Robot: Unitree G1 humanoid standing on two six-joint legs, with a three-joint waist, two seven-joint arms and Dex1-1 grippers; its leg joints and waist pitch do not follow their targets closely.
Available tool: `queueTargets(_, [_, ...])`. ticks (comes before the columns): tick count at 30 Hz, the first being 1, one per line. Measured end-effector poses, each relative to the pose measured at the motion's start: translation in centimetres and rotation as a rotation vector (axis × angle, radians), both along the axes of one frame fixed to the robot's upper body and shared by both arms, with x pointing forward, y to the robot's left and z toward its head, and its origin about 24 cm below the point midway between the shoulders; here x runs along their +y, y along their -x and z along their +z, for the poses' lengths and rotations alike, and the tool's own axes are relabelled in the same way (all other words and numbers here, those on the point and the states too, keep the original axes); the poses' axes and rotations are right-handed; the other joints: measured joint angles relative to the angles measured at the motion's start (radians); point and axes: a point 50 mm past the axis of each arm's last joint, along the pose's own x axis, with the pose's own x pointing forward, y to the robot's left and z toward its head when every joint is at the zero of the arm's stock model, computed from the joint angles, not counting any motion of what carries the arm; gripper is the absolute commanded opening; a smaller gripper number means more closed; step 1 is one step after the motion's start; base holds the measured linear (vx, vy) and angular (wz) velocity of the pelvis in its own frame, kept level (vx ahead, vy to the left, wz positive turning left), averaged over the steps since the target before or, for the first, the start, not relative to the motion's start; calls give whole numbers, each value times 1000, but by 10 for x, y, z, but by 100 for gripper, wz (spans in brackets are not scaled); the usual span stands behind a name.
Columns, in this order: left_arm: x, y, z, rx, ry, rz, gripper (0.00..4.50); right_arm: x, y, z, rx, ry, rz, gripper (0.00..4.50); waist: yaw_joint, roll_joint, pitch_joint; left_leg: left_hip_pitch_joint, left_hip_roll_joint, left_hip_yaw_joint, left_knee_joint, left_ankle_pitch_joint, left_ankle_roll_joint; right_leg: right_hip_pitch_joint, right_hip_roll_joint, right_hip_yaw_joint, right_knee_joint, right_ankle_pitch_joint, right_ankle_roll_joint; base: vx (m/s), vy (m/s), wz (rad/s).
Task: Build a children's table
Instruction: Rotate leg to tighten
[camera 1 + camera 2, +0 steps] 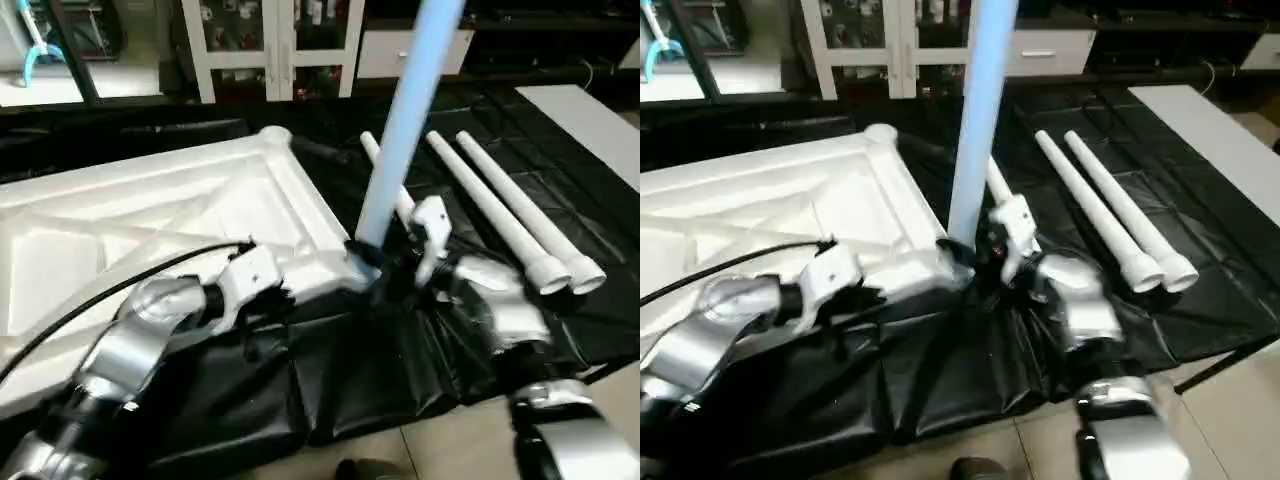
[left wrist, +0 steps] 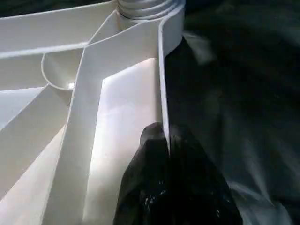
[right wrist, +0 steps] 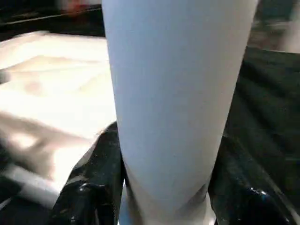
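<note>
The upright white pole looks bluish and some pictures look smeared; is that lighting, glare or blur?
Left eye view: the pole reads pale blue, likely shade. Left wrist view: bright glare on the tabletop beside the dark left gripper. Right wrist view: the pole is sharp, the tabletop behind it smeared.

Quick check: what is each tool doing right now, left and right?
Left tool: shut on the rim of the table top.
Right tool: fingers either side of the upright table leg, gripping it near its base.
</note>
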Motion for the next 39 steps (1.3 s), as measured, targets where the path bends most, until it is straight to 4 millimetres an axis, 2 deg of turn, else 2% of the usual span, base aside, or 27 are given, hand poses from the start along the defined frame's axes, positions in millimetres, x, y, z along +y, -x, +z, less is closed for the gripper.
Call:
queueTargets(6, [-27,-14,1,14,33,153,0,23,-15,3,44,-40,-330,195,-1,0,-1,0,0,0,0,0,0,1,0,0,0,3,-5,0,0,0])
queueTargets(11, [-33,-16,2,24,44,167,0,30,-16,4,39,-44,-399,195,-1,-5,-4,-1,0,0,-3,-1,-1,1,0,0,-1,3,-5,0,0,0])
queueTargets(14, [-23,-13,2,4,26,135,0,29,-15,6,25,-67,-317,195,-8,-5,-3,-3,0,0,-4,0,-1,0,1,-1,-1,3,-5,0,0,0])
queueTargets(16, [-16,-9,2,-11,17,109,0,23,-13,6,19,-80,-230,251,-8,-5,-3,-4,1,0,-6,0,-1,-1,1,-2,-1,2,-3,0,0,0])
queueTargets(19, [0,1,3,-30,-1,33,0,11,-4,5,9,-87,-30,268,-5,-3,-2,-5,2,-1,-8,2,2,-2,2,-3,-1,1,-2,0,0,0])
queueTargets(22, [15,13,4,-23,-5,-61,0,-1,3,5,15,-42,157,305,0,-1,-1,-6,3,0,-7,2,3,-7,2,-3,0,1,-2,0,0,0])
queueTargets(25, [21,21,4,-10,-15,-148,0,-14,9,7,16,29,326,329,9,-1,-1,-7,2,0,-5,2,4,-7,1,-3,0,0,-2,0,0,0])
queueTargets(31, [21,22,4,-5,-11,-181,0,-27,13,8,22,94,416,329,26,-1,0,-6,2,2,-3,2,4,-6,0,-1,2,1,-3,0,0,0])
queueTargets(33, [21,22,3,-5,-10,-181,0,-29,13,7,26,93,420,295,26,-1,0,-6,2,2,-3,2,4,-6,0,-1,3,1,-3,0,0,0])
queueTargets(35, [21,21,3,-5,-10,-181,0,-29,14,7,27,91,428,293,26,-1,0,-6,2,2,-3,2,4,-6,0,-1,3,1,-3,0,0,0])
queueTargets(39, [21,21,3,-5,-9,-179,0,-25,14,5,34,61,433,254,26,0,0,-6,2,2,0,2,4,-6,0,-1,5,1,-3,0,0,0])
